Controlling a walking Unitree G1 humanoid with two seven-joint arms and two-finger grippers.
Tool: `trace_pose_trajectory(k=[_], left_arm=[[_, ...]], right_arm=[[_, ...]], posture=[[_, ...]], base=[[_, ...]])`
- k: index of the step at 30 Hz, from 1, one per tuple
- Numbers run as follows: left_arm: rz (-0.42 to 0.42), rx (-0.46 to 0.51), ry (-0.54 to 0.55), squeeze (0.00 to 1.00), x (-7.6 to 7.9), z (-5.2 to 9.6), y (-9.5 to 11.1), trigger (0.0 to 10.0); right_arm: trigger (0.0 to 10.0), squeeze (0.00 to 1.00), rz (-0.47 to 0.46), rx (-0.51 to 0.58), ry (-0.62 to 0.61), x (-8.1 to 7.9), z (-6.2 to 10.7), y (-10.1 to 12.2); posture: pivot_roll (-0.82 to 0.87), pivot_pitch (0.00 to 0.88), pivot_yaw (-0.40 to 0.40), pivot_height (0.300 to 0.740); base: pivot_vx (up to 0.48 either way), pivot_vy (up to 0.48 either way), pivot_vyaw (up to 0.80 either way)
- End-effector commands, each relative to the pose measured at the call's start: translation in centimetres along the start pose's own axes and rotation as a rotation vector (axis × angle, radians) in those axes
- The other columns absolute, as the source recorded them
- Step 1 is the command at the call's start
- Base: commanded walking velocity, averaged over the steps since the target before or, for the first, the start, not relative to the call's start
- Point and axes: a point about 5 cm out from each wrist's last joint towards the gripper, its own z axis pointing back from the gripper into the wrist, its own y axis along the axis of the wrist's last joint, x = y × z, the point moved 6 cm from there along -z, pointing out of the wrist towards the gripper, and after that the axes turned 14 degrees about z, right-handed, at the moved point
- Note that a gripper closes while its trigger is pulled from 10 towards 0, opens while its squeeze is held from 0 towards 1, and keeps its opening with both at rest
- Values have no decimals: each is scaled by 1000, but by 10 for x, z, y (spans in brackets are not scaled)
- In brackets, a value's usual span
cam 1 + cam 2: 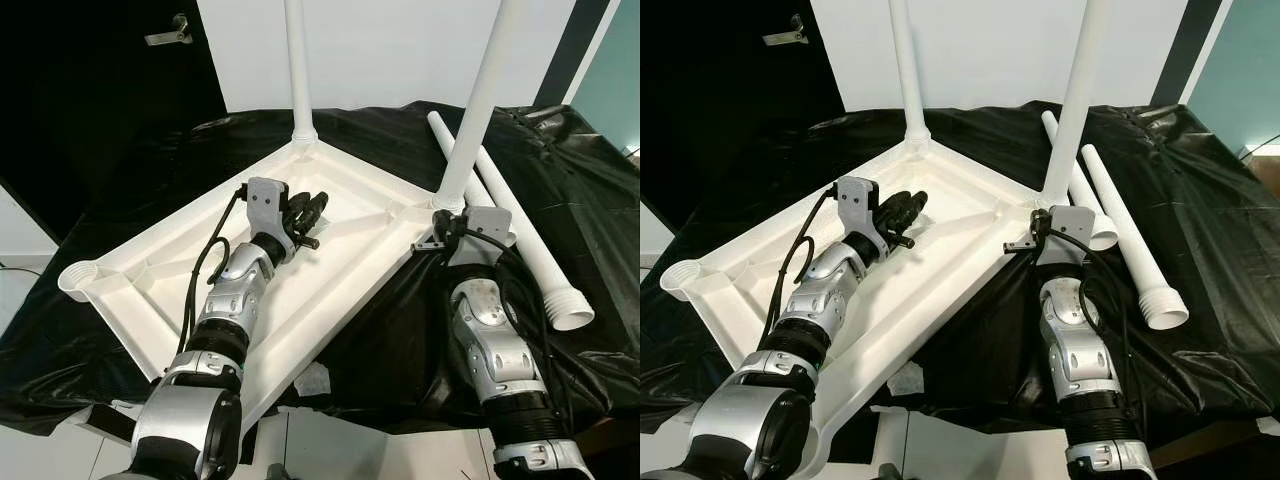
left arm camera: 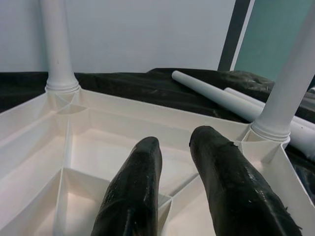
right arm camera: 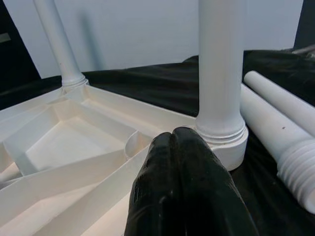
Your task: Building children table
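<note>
- The white tabletop (image 1: 330, 215) lies upside down on a desk (image 1: 560, 180) covered with black sheet; its ribbed underside faces up, and one corner hangs over the near edge of the desk.
- Two legs stand upright in corner sockets: the far leg (image 1: 299, 70) at the far corner, and the right leg (image 1: 478, 110) at the corner on the right side.
- An open socket (image 1: 78, 278) shows at the left corner, with no leg in it.
- Two loose legs (image 1: 520, 240) lie side by side on the black sheet, to the right of the tabletop; the threaded end of one points toward the robot.
- The left claw (image 1: 312, 206) hangs over the inside of the tabletop, near its middle ribs; its two fingers (image 2: 135, 187) stand a little apart and hold nothing.
- The right claw (image 3: 184, 172) is just beside the base of the right leg, low at the tabletop rim; its fingers are pressed together, with nothing between them; I cannot tell if they touch the leg.
- Behind the desk there is a white wall (image 1: 400, 50); to the left a dark door (image 1: 100, 90) with a handle.
</note>
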Motion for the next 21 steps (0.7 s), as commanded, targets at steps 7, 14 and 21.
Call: trace_pose_trajectory(k=[7, 14, 21], left_arm=[[-5, 14, 112, 0, -14, 5, -5, 10000], [-1, 11, 137, 0, -18, 5, -8, 10000], [0, -7, 143, 0, -20, 4, -9, 10000]], right_arm=[[10000, 0, 9, -37, 42, -7, 2, -8], [10000, 0, 3, -37, 49, -9, -1, -6], [10000, 0, 3, -38, 66, -14, 0, -6]], posture=[[-64, 0, 41, 740], [-66, 0, 37, 740], [-69, 0, 44, 740]], base=[[0, 0, 0], [0, 0, 0], [0, 0, 0]])
